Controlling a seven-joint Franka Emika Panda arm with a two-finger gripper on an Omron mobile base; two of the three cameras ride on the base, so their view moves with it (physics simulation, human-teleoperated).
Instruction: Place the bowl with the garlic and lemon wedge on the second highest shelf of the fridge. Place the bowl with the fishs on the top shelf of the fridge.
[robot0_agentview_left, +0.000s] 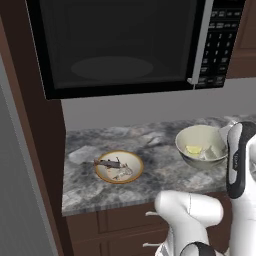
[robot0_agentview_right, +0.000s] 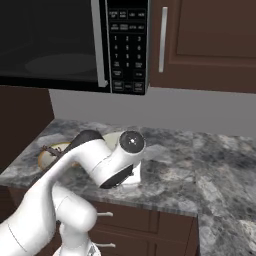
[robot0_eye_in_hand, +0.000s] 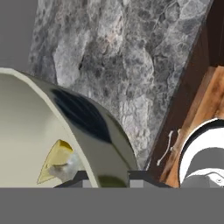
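A cream bowl (robot0_agentview_left: 200, 145) holding a yellow lemon wedge (robot0_agentview_left: 194, 149) and a whitish garlic (robot0_agentview_left: 212, 151) sits at the right of the marble counter (robot0_agentview_left: 160, 170). In the hand view my gripper (robot0_eye_in_hand: 110, 178) straddles this bowl's rim (robot0_eye_in_hand: 100, 135). One fingertip is inside near the lemon wedge (robot0_eye_in_hand: 54, 159) and one is outside, and both press the wall. A shallow orange-rimmed bowl (robot0_agentview_left: 119, 166) with dark fish (robot0_agentview_left: 107, 162) lies to the left, and its edge (robot0_agentview_right: 50, 152) shows behind my arm. The fridge shelves are out of view.
A black microwave (robot0_agentview_left: 125, 45) hangs low over the counter. A brown cabinet wall (robot0_agentview_left: 45, 150) bounds the counter on the left, with a tall grey panel (robot0_agentview_left: 10, 200) beyond it. Drawers with handles (robot0_agentview_left: 150, 215) sit below the counter edge. More counter (robot0_agentview_right: 220, 165) runs to the right.
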